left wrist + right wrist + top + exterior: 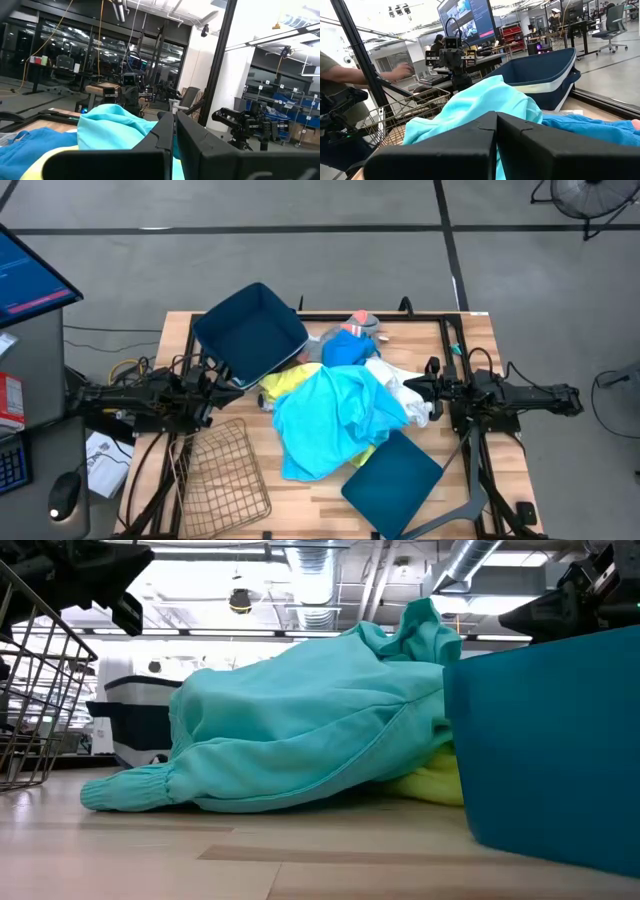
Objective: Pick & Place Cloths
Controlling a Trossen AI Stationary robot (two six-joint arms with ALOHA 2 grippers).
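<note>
The cloths lie in a heap at the table's middle. A large turquoise garment (335, 415) lies on top, over a yellow one (283, 384) and white ones (403, 392). A blue piece (345, 348) and an orange-banded grey sock (362, 323) lie at the heap's far side. The garment also shows in the low view (300, 720). My left gripper (228, 380) is shut and empty, held level above the table at the heap's left side (174, 132). My right gripper (410, 388) is shut and empty at the heap's right side (496, 131).
A dark blue bin (250, 332) stands tilted at the far left, its lower rim by the cloths. A second blue bin (392, 480) sits at the near right. A wire mesh basket (220, 475) lies at the near left. A person's arm (350, 75) shows beyond the table.
</note>
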